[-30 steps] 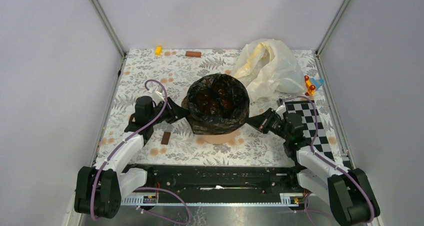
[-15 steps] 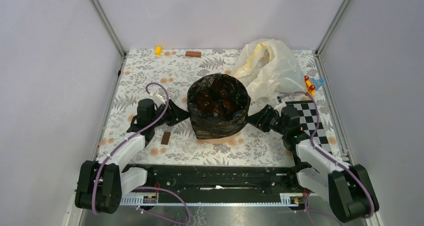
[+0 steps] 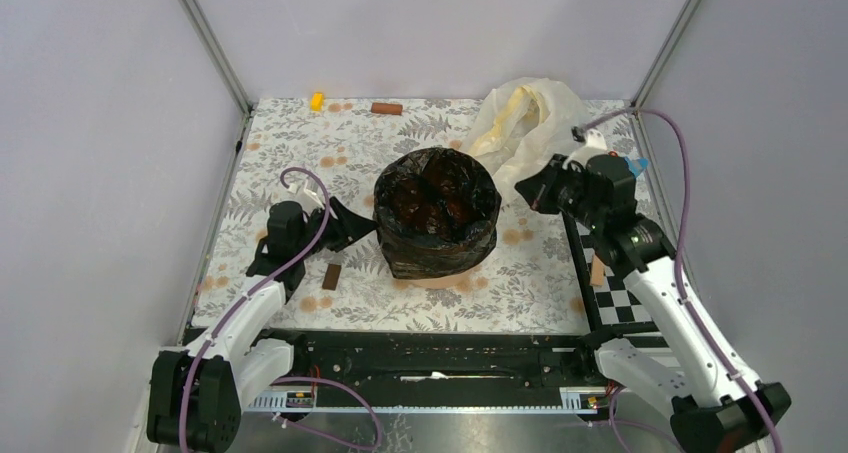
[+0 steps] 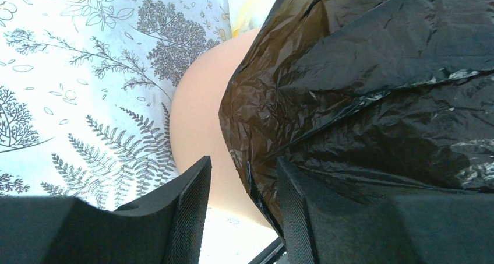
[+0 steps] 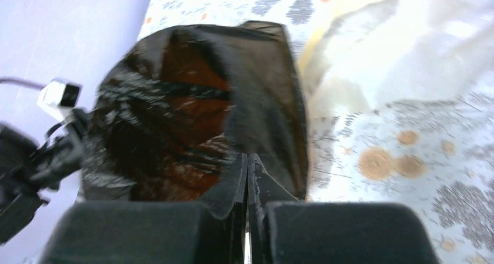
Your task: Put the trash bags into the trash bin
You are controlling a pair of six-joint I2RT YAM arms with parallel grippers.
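The black trash bag point(image 3: 437, 213) lines the peach-orange bin point(image 3: 440, 276) at the table's middle, its rim folded down over the outside wall. My left gripper point(image 3: 365, 228) is open at the bin's left side. In the left wrist view its jaws point(image 4: 242, 182) straddle the bag's hanging lower edge point(image 4: 361, 89) against the bin wall point(image 4: 198, 124). My right gripper point(image 3: 527, 190) is shut and empty, raised to the right of the bin. In the right wrist view it point(image 5: 247, 165) points at the bag's open mouth point(image 5: 175, 112) from a distance.
A cream-white plastic bag point(image 3: 530, 133) lies at the back right, behind the right gripper. A small brown block point(image 3: 332, 276) lies by the left arm. A brown bar point(image 3: 386, 108) and a yellow toy point(image 3: 317, 101) lie at the back edge. A checkerboard point(image 3: 625, 293) covers the right side.
My right arm has left the bin's right side, risen and swung back to the right, its gripper shut. My left gripper stays at the bin's left side.
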